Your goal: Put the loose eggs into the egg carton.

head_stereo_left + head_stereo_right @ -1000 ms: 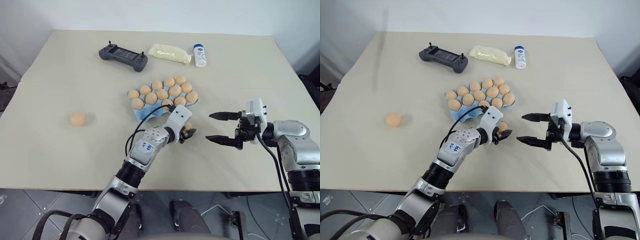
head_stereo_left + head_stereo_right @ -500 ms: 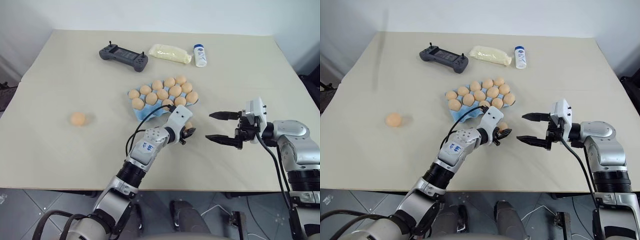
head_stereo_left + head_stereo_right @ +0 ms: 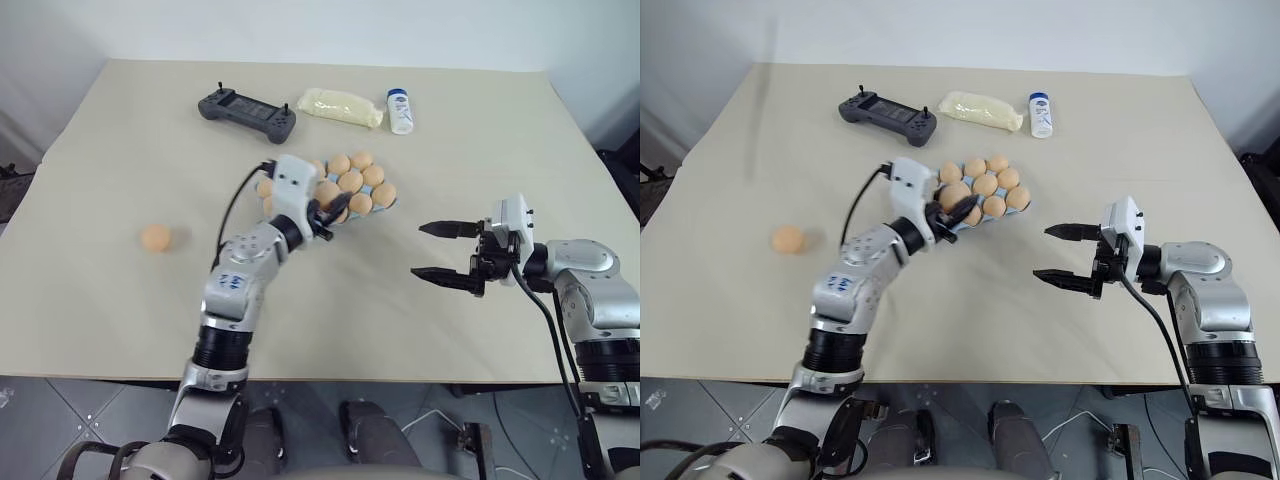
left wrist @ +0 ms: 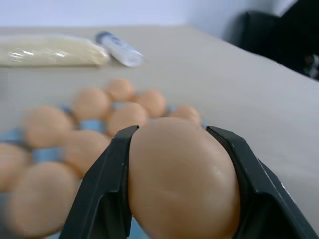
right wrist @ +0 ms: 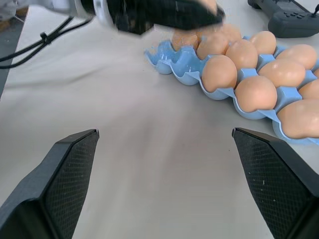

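My right claw (image 3: 442, 251) hangs over the near right part of the beige surface (image 3: 480, 140), its two black fingers spread wide with nothing between them, pointing toward the middle. It stands well apart from the egg carton (image 5: 182, 63).

My left claw (image 3: 327, 214) is clenched on one egg (image 4: 182, 179); in the left wrist view the egg sits squeezed between the two black fingers (image 4: 102, 191). The claw holds it raised over the near left part of the light-blue carton, above the eggs already sitting in their cups. From the right wrist view, the cups at the carton's near left end look bare.

One loose egg (image 3: 155, 237) lies alone on the surface off to the left, well apart from the carton and from both claws.

Farther back, a dark grey controller (image 3: 246, 113) lies left of centre. Just to its right sits a pale yellow bag (image 3: 340, 106), and beside that a small white bottle with a blue cap (image 3: 399, 111).
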Robot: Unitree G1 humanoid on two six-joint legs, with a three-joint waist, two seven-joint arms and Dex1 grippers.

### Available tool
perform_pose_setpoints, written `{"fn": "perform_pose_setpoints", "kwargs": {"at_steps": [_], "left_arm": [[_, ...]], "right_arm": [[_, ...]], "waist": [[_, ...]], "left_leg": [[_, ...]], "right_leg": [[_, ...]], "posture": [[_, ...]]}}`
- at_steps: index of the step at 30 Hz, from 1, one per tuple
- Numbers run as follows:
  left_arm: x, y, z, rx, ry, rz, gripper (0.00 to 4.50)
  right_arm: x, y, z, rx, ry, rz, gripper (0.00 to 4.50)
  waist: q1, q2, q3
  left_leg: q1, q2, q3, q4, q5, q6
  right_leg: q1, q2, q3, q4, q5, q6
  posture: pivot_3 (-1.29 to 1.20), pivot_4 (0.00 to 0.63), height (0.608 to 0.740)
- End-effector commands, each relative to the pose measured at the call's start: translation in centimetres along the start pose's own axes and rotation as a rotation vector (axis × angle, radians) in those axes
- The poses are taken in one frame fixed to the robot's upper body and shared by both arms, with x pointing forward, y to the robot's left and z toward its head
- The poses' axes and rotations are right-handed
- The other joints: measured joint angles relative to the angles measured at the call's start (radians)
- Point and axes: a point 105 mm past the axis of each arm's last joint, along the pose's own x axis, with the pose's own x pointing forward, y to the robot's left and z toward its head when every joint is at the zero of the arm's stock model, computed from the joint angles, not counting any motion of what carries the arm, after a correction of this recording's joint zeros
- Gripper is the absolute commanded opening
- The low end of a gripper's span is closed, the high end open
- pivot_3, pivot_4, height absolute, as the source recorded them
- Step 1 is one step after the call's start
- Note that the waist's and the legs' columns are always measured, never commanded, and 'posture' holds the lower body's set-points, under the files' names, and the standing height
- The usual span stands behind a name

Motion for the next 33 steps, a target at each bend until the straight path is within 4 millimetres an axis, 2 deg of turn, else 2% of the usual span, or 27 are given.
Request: {"fn": "perform_pose_setpoints", "kwargs": {"at_steps": [1,5,13,19,33], "left_arm": [[-0.9,0.7,1.3,0.026,-0.021,0.026,1.82],[-1.0,1.6,0.1,0.046,0.051,0.068,1.82],[1.0,0.5,-1.9,0.124,0.168,0.018,1.82],[2.2,0.7,-1.9,0.159,0.212,0.033,1.82],[1.8,0.8,-1.6,0.182,0.233,0.067,1.82]], "right_arm": [[0.1,-0.4,1.2,-0.047,-0.041,-0.005,4.50],[0.4,-0.4,1.2,-0.047,-0.055,0.005,4.50],[0.9,-0.6,1.1,-0.042,-0.045,0.037,4.50],[0.8,-0.7,1.2,-0.045,-0.032,0.048,4.50],[0.3,-0.6,1.1,-0.041,-0.010,0.044,4.50]], "waist": [[0.000,0.000,0.000],[0.002,0.000,0.000],[0.001,0.000,0.000],[-0.001,0.000,0.000],[0.000,0.000,0.000]], "left_leg": [[0.000,0.000,0.000,0.000,0.000,0.000],[0.000,-0.001,0.000,0.000,0.000,0.001],[0.000,-0.001,0.000,0.000,0.000,0.001],[0.000,-0.001,0.001,0.000,0.000,0.001],[0.000,-0.001,0.001,0.000,0.000,0.001]], "right_leg": [[0.000,0.000,-0.001,0.000,0.000,0.000],[0.000,0.000,-0.003,0.000,0.000,0.001],[0.000,0.000,-0.003,0.000,0.000,0.001],[0.000,0.000,-0.002,0.000,0.000,0.001],[-0.001,0.000,-0.002,0.001,0.000,0.001]], "posture": [[0.00,0.150,0.740],[0.00,0.150,0.740],[0.00,0.150,0.740],[0.00,0.150,0.740],[0.00,0.150,0.740]]}}
